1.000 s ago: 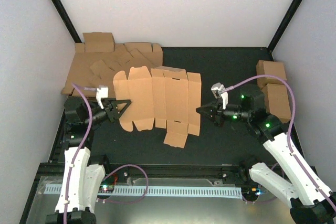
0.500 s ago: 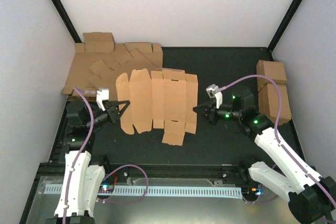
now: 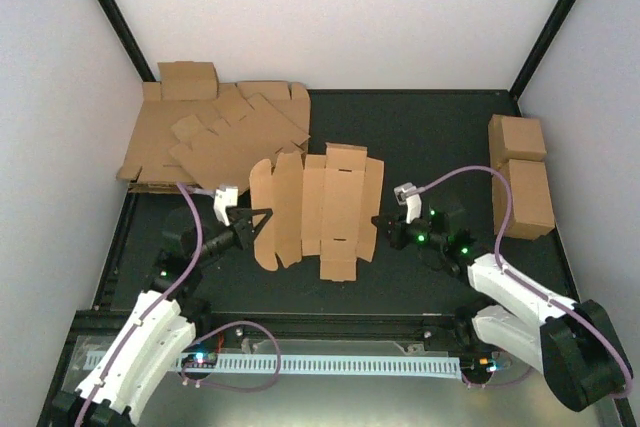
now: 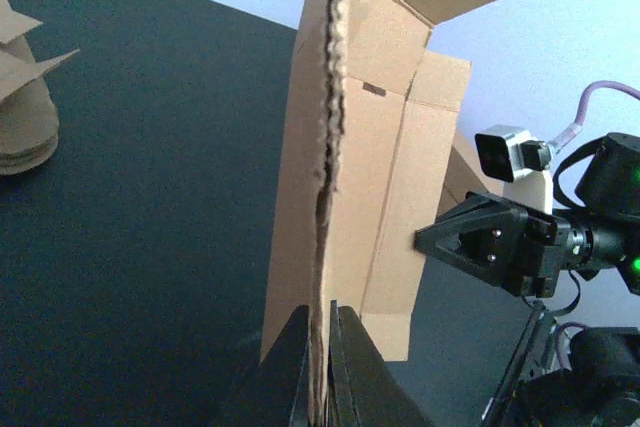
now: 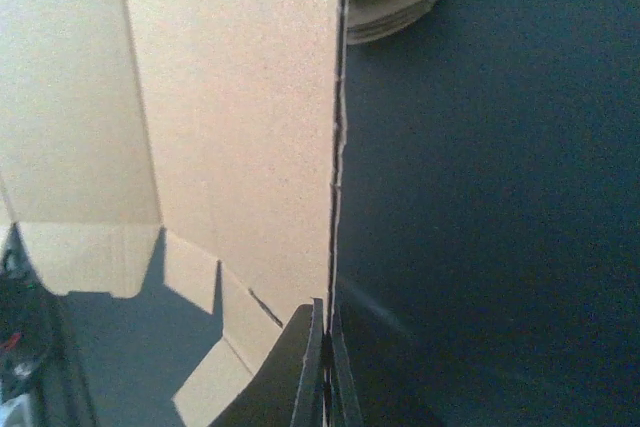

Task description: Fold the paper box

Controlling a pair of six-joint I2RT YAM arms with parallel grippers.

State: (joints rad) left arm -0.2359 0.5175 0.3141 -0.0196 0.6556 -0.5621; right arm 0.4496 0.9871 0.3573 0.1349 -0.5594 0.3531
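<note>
The paper box (image 3: pixel 320 209) is an unfolded flat brown cardboard die-cut with flaps, held above the black table between both arms. My left gripper (image 3: pixel 262 217) is shut on its left edge; in the left wrist view the sheet (image 4: pixel 350 177) stands edge-on between my fingers (image 4: pixel 322 372). My right gripper (image 3: pixel 378 221) is shut on its right edge; in the right wrist view the sheet (image 5: pixel 230 127) runs edge-on into my closed fingers (image 5: pixel 325 372). The right gripper also shows in the left wrist view (image 4: pixel 440 239) at the sheet's far edge.
A heap of overlapping cardboard sheets (image 3: pixel 215 132) fills the back left corner, with a flat flap sticking out at its back. Two cardboard cuboids (image 3: pixel 522 172) stand at the right edge. White walls enclose the black table (image 3: pixel 430 137).
Both grippers have moved toward the near edge with the sheet between them. The sheet has come nearer and lower, and the heap behind it now shows.
</note>
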